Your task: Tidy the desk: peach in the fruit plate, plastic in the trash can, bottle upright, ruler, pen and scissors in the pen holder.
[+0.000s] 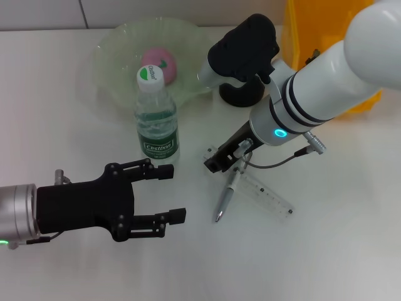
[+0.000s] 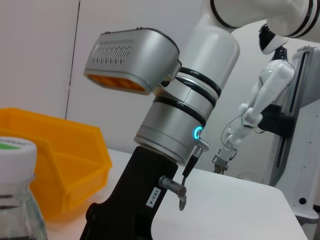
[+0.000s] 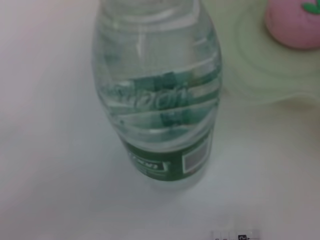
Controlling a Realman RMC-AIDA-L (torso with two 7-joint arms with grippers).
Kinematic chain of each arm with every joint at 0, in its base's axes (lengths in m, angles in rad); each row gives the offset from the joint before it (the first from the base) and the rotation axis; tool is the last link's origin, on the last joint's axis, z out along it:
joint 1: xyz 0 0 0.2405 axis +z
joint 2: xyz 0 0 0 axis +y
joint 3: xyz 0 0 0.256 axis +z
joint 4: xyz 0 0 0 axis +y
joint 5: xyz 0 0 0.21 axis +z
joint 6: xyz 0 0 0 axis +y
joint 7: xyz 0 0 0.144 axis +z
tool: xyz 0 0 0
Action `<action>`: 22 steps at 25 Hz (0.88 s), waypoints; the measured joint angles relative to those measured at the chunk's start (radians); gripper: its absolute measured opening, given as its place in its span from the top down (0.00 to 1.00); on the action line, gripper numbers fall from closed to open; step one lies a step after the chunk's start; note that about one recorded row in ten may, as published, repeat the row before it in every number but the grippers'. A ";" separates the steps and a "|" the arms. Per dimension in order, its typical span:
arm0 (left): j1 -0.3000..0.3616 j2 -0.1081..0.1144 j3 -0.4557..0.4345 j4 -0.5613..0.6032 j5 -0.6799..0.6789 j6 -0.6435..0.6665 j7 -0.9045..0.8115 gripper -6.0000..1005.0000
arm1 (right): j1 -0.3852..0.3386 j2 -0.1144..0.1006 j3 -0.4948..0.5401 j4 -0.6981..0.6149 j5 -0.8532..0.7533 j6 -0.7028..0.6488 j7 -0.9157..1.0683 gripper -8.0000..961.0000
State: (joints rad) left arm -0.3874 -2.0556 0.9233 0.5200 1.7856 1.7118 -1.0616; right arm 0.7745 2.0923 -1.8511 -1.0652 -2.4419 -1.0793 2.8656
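The water bottle (image 1: pixel 156 116) stood upright before the fruit plate (image 1: pixel 113 47), which held the peach (image 1: pixel 159 64). The right gripper (image 1: pixel 220 162) hovered low over the pen (image 1: pixel 227 196) and clear ruler (image 1: pixel 268 197), apparently to grasp; whether it held anything could not be told. The left gripper (image 1: pixel 171 194) waited nearby, spread wide and empty.

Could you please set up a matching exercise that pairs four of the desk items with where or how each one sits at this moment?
Things:
1. peach
2. bottle
3. pen
4. ruler

Places or states:
A. lying on the table, partly under the pen
B. standing upright in front of the plate
C. lying on the table just below the right gripper
D. resting in the fruit plate

Pairs: 1-D, 2-B, 3-C, 4-A
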 joint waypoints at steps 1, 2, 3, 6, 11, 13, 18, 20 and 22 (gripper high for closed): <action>0.000 0.000 0.000 0.000 0.000 0.000 0.000 0.31 | -0.005 0.000 0.000 -0.009 0.000 -0.002 0.000 0.60; 0.001 0.001 0.000 0.000 0.000 0.000 0.000 0.31 | -0.012 0.000 0.002 -0.023 0.000 -0.004 -0.001 0.60; 0.001 0.001 0.000 0.000 0.000 0.000 0.000 0.31 | -0.025 -0.001 0.004 -0.046 0.000 -0.007 -0.001 0.61; 0.003 0.002 0.000 0.000 0.000 0.000 0.000 0.32 | -0.108 -0.005 0.046 -0.172 0.000 -0.041 -0.036 0.61; 0.005 0.003 -0.007 0.000 0.000 0.003 0.000 0.32 | -0.215 0.000 0.224 -0.311 0.056 -0.110 -0.144 0.61; 0.006 0.003 -0.008 0.000 0.000 0.005 0.000 0.32 | -0.255 0.000 0.334 -0.353 0.135 -0.136 -0.216 0.61; 0.010 0.000 -0.010 0.000 0.000 0.005 0.000 0.32 | -0.332 -0.005 0.604 -0.352 0.468 -0.145 -0.475 0.61; 0.010 -0.001 -0.010 -0.001 0.000 0.005 0.000 0.32 | -0.350 -0.007 0.670 -0.315 0.583 -0.127 -0.590 0.61; 0.010 -0.002 -0.011 -0.005 0.000 0.005 0.000 0.32 | -0.357 -0.008 0.729 -0.240 0.723 -0.108 -0.719 0.61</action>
State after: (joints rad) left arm -0.3773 -2.0581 0.9127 0.5153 1.7856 1.7168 -1.0615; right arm 0.4173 2.0844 -1.1220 -1.3055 -1.7185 -1.1872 2.1470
